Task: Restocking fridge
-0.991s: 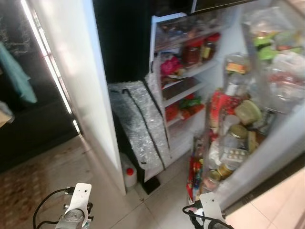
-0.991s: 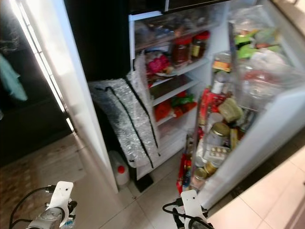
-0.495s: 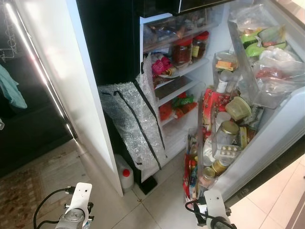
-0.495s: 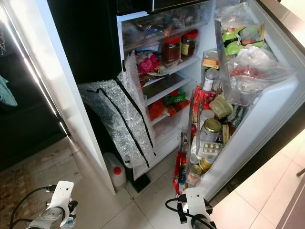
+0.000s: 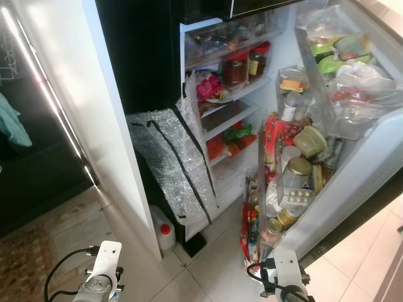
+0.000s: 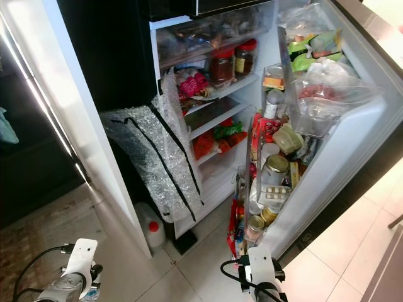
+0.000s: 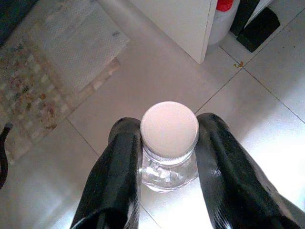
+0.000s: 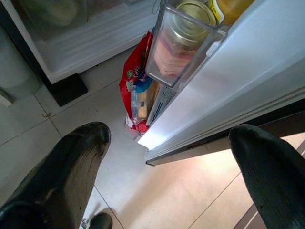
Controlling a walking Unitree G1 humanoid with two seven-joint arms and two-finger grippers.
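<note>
The left gripper (image 7: 169, 143) hangs over the pale tiled floor (image 7: 267, 76), its two black fingers (image 7: 119, 176) clamped on the neck of a clear plastic bottle with a white screw cap (image 7: 169, 130), held upright well above the tiles. The right gripper (image 8: 167, 157) hovers with its fingers (image 8: 71, 162) spread wide apart and nothing between them, near the bottom corner of the open white fridge door (image 5: 352, 182). That door's racks are crowded with jars, tins and packets. Inside the open fridge (image 5: 236, 100), red-lidded jars (image 5: 238, 66) stand on an upper shelf. A sheet of bubble wrap with black strips (image 5: 176, 163) leans against the fridge's left edge, and a white jug with a red cap (image 5: 165, 231) sits on the floor below it.
</note>
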